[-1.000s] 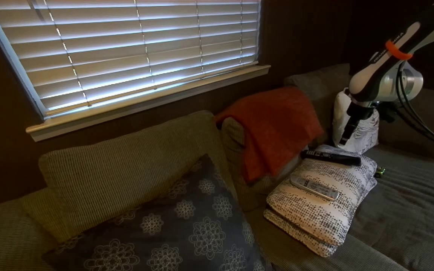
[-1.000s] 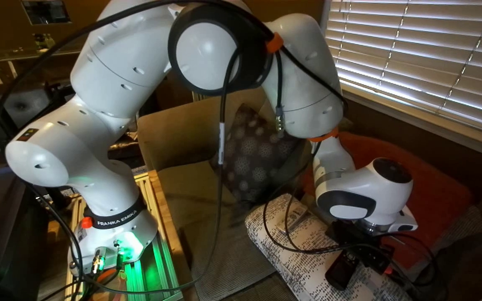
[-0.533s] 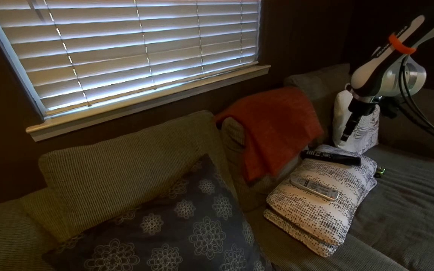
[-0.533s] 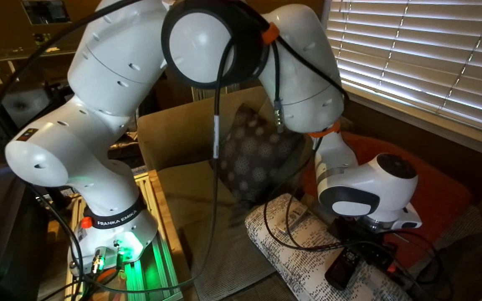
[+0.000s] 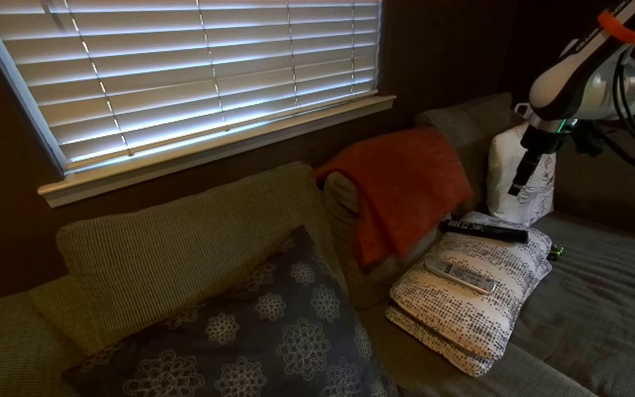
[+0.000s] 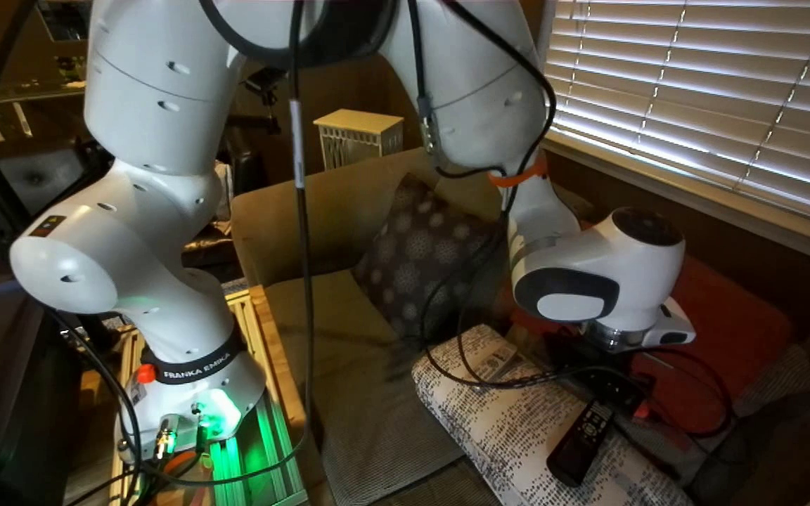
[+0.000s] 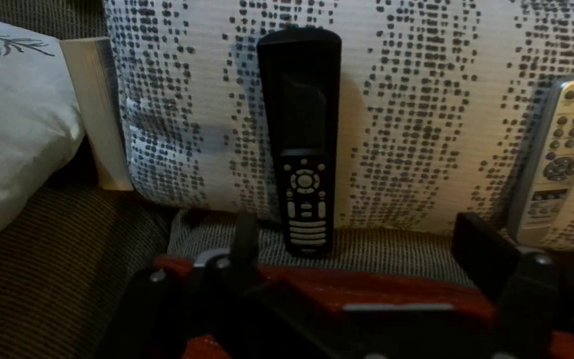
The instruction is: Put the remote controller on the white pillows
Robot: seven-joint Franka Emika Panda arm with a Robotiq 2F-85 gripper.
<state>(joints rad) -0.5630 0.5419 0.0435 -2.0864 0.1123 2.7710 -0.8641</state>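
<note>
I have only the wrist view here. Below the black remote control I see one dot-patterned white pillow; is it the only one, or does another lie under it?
Observer: There are two: in an exterior view, a second dot-patterned white pillow lies under the upper pillow.
Operator: Thank you. From above, is anything touching the black remote control?
Observer: No: in an exterior view, the end effector hangs higher, with a visible gap.
Operator: And what do I miss outside my picture?
Observer: In both exterior views, a dark cushion with pale flowers sits on the sofa.
</note>
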